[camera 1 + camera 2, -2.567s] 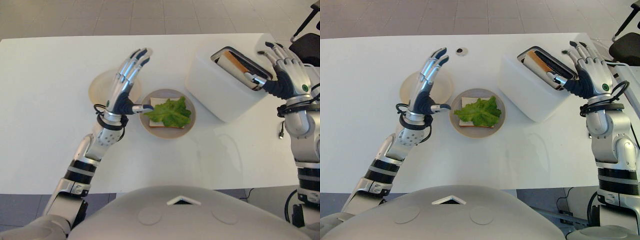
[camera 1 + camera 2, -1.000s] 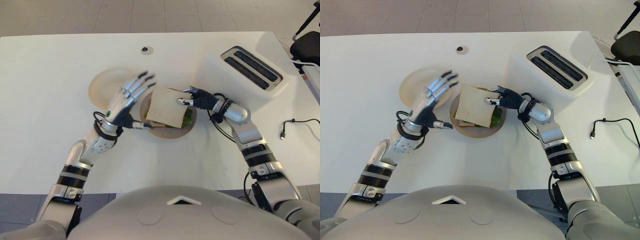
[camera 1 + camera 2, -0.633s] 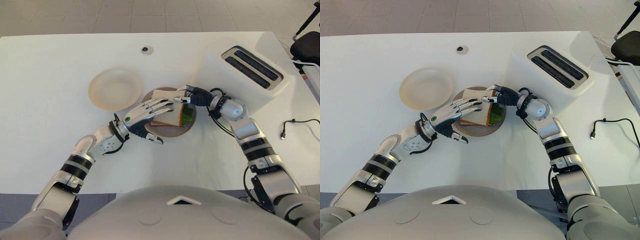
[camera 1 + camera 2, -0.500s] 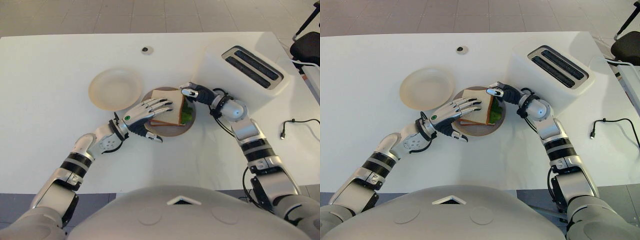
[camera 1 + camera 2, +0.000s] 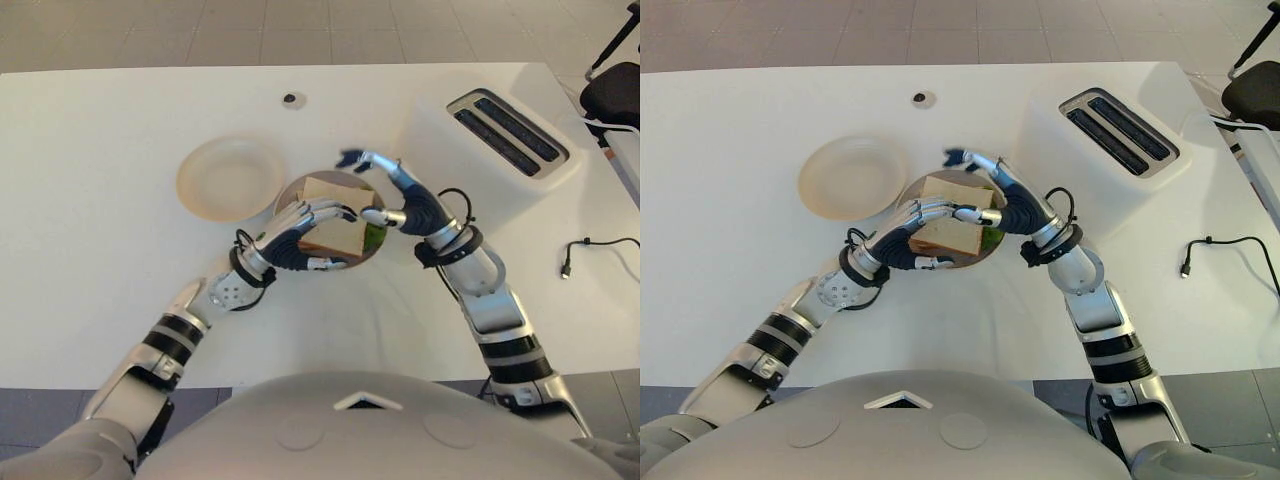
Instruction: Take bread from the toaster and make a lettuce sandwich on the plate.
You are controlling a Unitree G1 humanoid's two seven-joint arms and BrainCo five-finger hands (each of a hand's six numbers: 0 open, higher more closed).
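Apparently finishing: left hand (image 5: 288, 240) hovers partly open, just above the sandwich (image 5: 340, 232) on the plate (image 5: 355, 260); right hand (image 5: 398, 197) hovers open above; next, lift both clear.

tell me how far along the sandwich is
Done: the toaster slots look empty, and the top slice lies over the lettuce on the plate. In hand: the left hand hovers over that slice; the right hand hovers open over it. Left: probably only pulling both hands clear.

Right robot hand (image 5: 398, 200) off the bread (image 5: 335, 192)
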